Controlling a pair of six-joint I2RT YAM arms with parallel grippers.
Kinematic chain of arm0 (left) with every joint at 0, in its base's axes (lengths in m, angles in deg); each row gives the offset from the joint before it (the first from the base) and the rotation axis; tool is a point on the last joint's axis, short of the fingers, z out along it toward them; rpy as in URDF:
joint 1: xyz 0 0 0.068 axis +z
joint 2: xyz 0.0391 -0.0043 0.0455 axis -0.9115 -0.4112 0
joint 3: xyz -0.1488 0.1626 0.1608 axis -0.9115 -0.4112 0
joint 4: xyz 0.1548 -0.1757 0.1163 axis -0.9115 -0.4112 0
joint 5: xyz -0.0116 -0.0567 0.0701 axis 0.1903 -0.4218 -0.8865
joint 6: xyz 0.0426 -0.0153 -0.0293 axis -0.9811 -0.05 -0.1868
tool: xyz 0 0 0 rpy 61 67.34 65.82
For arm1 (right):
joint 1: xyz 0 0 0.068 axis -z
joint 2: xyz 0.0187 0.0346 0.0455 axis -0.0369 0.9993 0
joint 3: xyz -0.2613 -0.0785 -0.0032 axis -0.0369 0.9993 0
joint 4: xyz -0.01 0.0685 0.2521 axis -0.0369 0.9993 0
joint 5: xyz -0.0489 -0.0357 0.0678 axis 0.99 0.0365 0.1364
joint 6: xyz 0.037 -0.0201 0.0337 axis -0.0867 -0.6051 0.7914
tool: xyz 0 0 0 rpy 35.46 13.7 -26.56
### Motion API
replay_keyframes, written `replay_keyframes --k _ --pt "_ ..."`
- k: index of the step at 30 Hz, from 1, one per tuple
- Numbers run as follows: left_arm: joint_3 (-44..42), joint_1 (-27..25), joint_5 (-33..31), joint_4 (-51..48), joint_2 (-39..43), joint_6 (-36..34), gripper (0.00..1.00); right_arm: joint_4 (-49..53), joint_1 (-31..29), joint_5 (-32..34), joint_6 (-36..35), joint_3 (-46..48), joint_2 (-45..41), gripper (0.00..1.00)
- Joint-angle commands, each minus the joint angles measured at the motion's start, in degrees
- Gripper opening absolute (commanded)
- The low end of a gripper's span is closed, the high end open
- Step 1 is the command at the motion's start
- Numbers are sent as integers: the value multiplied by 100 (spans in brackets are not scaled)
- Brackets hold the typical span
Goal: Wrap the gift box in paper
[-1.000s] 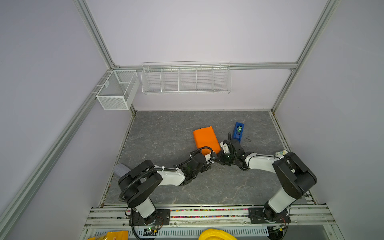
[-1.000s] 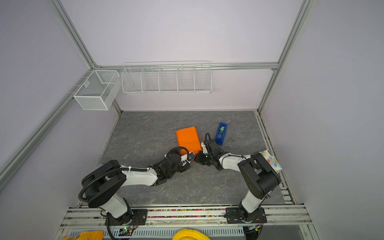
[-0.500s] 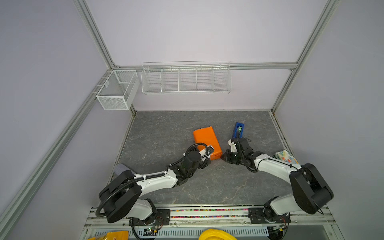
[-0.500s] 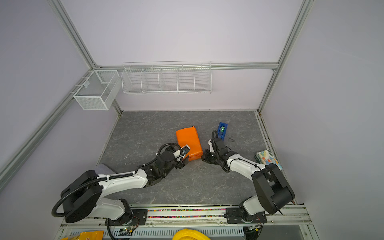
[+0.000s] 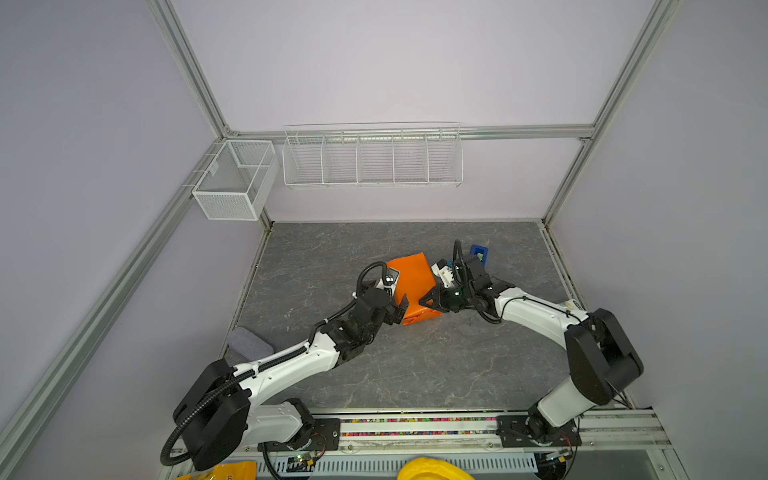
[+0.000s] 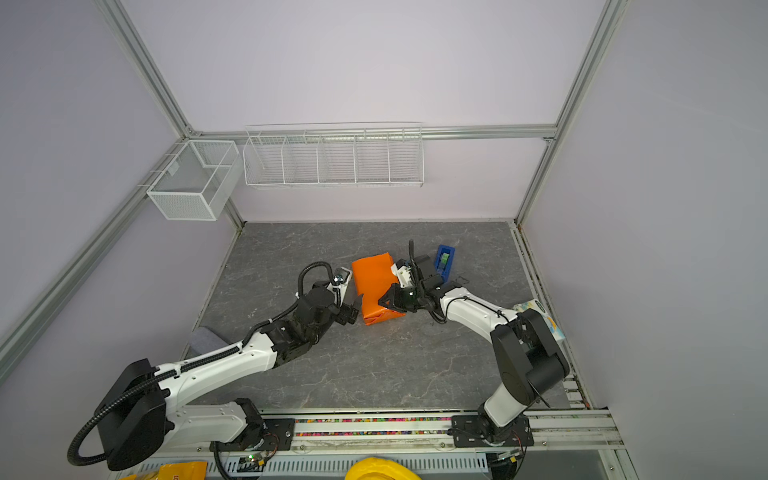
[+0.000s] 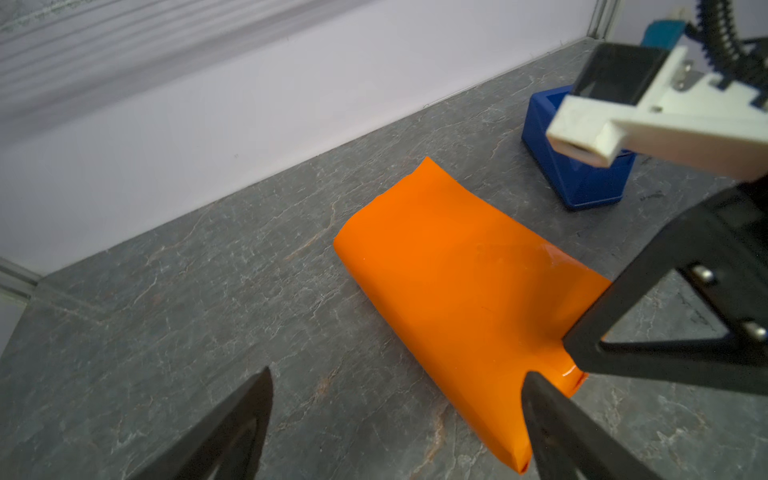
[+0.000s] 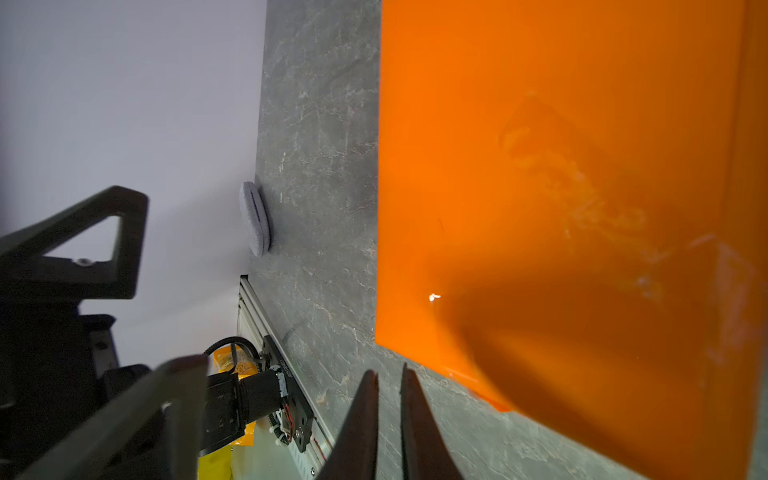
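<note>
The gift box itself is out of sight. I take it to be inside the paper (image 5: 409,280), which lies as an orange parcel near the middle of the desk (image 5: 415,374), with the blue tape dispenser (image 6: 444,259) just beyond it on the right.

The left hand (image 6: 354,309) is spread wide and holds nothing. It sits low at the near left corner of the parcel, and in the left wrist view one finger crosses the parcel's near edge. The right hand (image 8: 388,372) is all but closed, with only a thin slit between its fingers and nothing that I can see in it. Its tips are at the near right corner of the parcel, and I cannot tell whether they press on the paper.

The job looks well along. The sheet is round the box, and a glossy strip across the top looks like tape over the long seam. The near end shows creases, as if folded in, though I cannot say it is fastened. The far end looks loose and rounded, not folded flat. I judge that closing and taping the ends is what is left.
</note>
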Motion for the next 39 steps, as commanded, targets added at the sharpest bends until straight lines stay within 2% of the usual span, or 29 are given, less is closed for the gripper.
replay_keyframes --k 1,5,8,13,17,20,25,29,33,39 --pt "390 195 -43 -899 -50 978 93 314 7 117 -95 -66 214 15" --pt "614 588 327 -1383 -165 1519 93 372 23 177 -75 -54 308 14" --pt "699 721 399 -1506 -190 1669 93 342 78 277 -68 -44 -5 16" --pt "1032 1018 1046 -1751 -397 1892 93 834 433 463 -374 -345 -322 35" --pt "1349 1292 1695 -1900 -696 2118 93 1738 795 576 -1014 -971 99 49" --pt "1467 1414 1970 -1820 -889 2137 94 2188 879 696 -1442 -1392 479 53" --pt "1812 1773 2400 -1929 -1387 2199 93 2460 893 598 -1737 -1730 990 54" --pt "2082 2269 3227 -2027 -1908 2360 89 2470 857 531 -1700 -1708 1101 49" --pt "2466 2564 3986 -2297 -2497 2156 88 2334 586 486 -1483 -1475 995 43" --pt "2763 2639 3843 -2499 -2921 2080 88 1597 -163 434 -583 -828 695 42"
